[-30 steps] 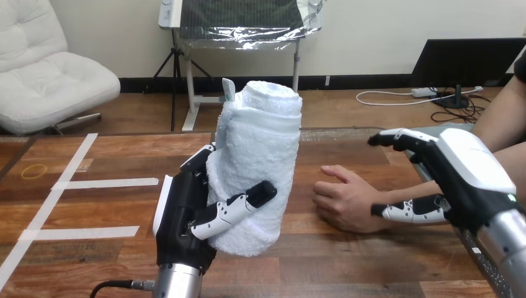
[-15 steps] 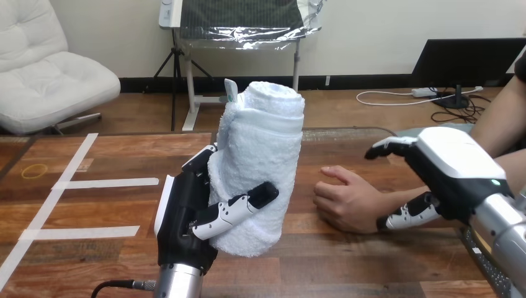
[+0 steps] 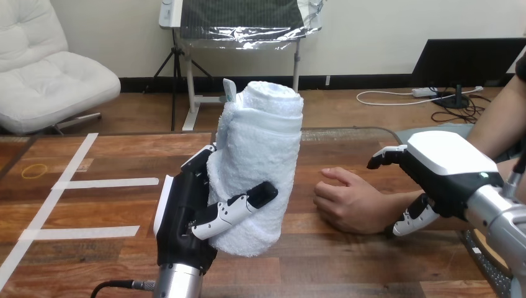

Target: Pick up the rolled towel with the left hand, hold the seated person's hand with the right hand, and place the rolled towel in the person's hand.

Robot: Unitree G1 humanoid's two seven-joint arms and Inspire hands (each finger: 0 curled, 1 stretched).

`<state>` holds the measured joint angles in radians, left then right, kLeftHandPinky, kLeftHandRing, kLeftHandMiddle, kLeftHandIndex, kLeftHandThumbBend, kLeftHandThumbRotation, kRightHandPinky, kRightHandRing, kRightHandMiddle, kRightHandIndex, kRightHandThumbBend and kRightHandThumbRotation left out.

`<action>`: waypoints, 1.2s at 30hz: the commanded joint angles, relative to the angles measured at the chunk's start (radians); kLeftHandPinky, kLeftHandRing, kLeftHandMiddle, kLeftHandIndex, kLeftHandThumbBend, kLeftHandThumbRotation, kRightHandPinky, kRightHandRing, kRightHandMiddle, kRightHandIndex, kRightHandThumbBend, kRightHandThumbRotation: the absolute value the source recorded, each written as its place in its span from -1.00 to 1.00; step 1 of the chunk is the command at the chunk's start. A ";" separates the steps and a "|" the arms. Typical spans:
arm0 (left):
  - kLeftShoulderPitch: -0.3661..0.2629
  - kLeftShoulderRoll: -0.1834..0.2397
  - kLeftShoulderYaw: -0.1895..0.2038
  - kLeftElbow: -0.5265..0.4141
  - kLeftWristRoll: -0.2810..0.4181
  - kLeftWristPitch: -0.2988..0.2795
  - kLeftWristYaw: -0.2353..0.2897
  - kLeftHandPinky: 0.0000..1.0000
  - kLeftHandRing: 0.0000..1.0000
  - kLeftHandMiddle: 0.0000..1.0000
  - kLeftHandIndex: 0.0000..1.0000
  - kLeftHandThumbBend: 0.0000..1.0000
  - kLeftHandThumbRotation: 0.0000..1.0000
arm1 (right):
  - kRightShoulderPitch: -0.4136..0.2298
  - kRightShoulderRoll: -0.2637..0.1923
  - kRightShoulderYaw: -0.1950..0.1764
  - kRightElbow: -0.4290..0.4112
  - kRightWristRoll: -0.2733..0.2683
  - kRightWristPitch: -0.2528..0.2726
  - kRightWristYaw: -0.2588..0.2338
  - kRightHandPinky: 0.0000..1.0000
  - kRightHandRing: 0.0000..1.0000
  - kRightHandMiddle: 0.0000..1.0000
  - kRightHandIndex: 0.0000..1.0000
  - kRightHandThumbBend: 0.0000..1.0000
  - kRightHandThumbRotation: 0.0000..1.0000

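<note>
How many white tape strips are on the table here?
3, all at the table's left: a long diagonal strip, a farther short strip and a nearer short strip, both running right from it. More could hide behind the towel.

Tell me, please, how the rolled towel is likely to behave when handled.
The rolled towel looks soft: the left hand dents it, so it probably squashes rather than slips. Held upright without sagging, it seems light and fairly firm.
</note>
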<state>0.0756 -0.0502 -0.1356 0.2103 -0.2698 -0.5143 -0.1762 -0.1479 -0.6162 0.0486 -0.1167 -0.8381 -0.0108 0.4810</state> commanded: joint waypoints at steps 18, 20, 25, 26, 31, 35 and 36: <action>-0.049 -0.048 0.017 -0.059 -0.016 -0.030 -0.011 -0.36 -0.25 -0.14 -0.03 0.57 -0.80 | -0.184 -0.065 0.122 0.048 -0.106 0.111 0.162 0.81 0.86 0.78 0.70 0.64 -0.83; -0.049 -0.048 0.017 -0.060 -0.018 -0.028 -0.012 -0.36 -0.25 -0.14 -0.03 0.57 -0.80 | -0.190 -0.067 0.130 0.051 -0.113 0.120 0.172 0.83 0.87 0.79 0.71 0.62 -0.81; -0.046 -0.045 0.017 -0.066 -0.022 -0.021 -0.014 -0.36 -0.25 -0.14 -0.03 0.57 -0.80 | -0.205 -0.068 0.147 0.066 -0.133 0.144 0.197 0.86 0.90 0.82 0.74 0.58 -0.76; -0.046 -0.045 0.017 -0.066 -0.022 -0.021 -0.015 -0.36 -0.25 -0.14 -0.03 0.57 -0.80 | -0.206 -0.069 0.149 0.068 -0.136 0.147 0.199 0.87 0.90 0.83 0.74 0.58 -0.75; -0.048 -0.041 0.019 -0.059 -0.024 -0.029 -0.022 -0.36 -0.25 -0.13 -0.03 0.55 -0.79 | -0.210 -0.069 0.156 0.080 -0.148 0.169 0.206 0.88 0.90 0.84 0.75 0.55 -0.72; -0.049 -0.043 0.021 -0.058 -0.033 -0.029 -0.030 -0.36 -0.24 -0.13 -0.03 0.55 -0.80 | -0.211 -0.066 0.157 0.083 -0.156 0.188 0.212 0.89 0.90 0.84 0.75 0.54 -0.70; -0.049 -0.044 0.022 -0.057 -0.032 -0.029 -0.031 -0.36 -0.24 -0.13 -0.03 0.55 -0.80 | -0.212 -0.063 0.156 0.083 -0.158 0.201 0.220 0.89 0.90 0.84 0.75 0.54 -0.70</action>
<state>0.0757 -0.0493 -0.1261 0.2101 -0.2832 -0.5143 -0.1949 -0.2779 -0.6574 0.2025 -0.0336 -0.9788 0.1562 0.6950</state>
